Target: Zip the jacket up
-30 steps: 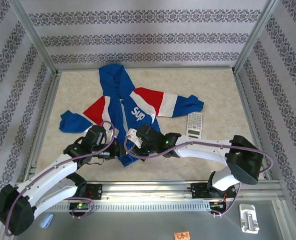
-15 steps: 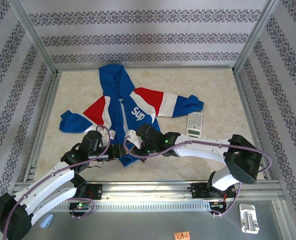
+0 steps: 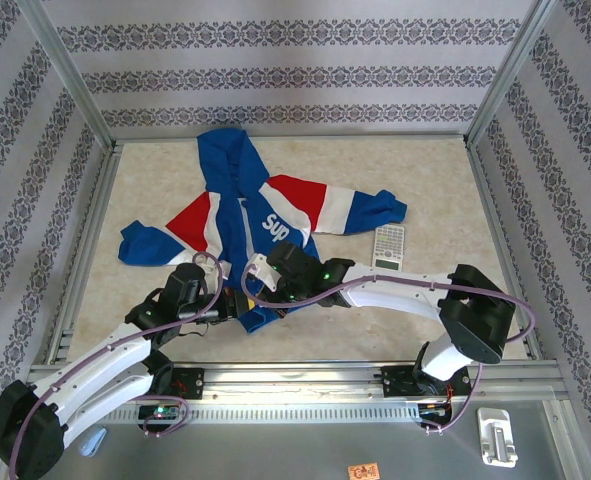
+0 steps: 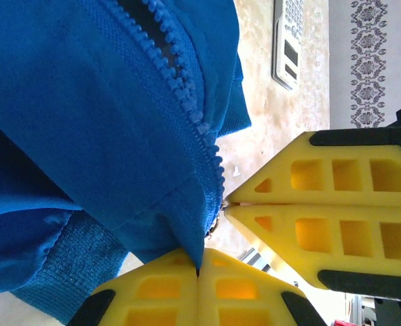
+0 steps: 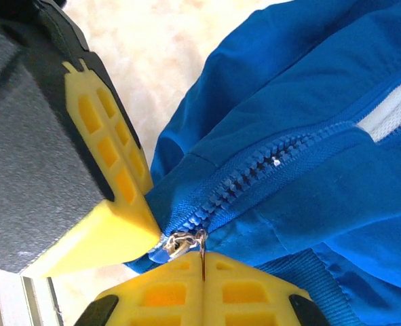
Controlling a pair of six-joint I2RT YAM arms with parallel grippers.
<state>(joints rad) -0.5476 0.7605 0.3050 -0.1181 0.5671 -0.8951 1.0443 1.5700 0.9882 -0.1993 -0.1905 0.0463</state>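
Jacket (image 3: 250, 215): royal-blue with red and white panels, spread flat on the surface (image 3: 425, 190). The hood lies on the far side of both grippers, and the hem lies right at their fingertips.
Zipper (image 4: 186, 102): blue teeth run away from the grippers up the front. They are close together but not meshed just beyond the slider and parted further along, where white lining shows.
Slider (image 5: 180, 243): metal, at the hem end of the zipper, just beyond the right gripper's fingertips and beside the left gripper's tip.
Pull tab (image 5: 201, 255): a thin metal strip reaching from the slider into the seam between the right gripper's fingers.
Right gripper (image 5: 201, 275): yellow fingers pressed together, pinching the pull tab.
Left gripper (image 4: 198, 272): fingers closed tight, with the jacket's bottom edge beside the zipper nipped between them. Its tip almost meets the right gripper's.
Calculator (image 3: 388, 248): on the surface beyond the right arm, apart from the jacket's sleeve.
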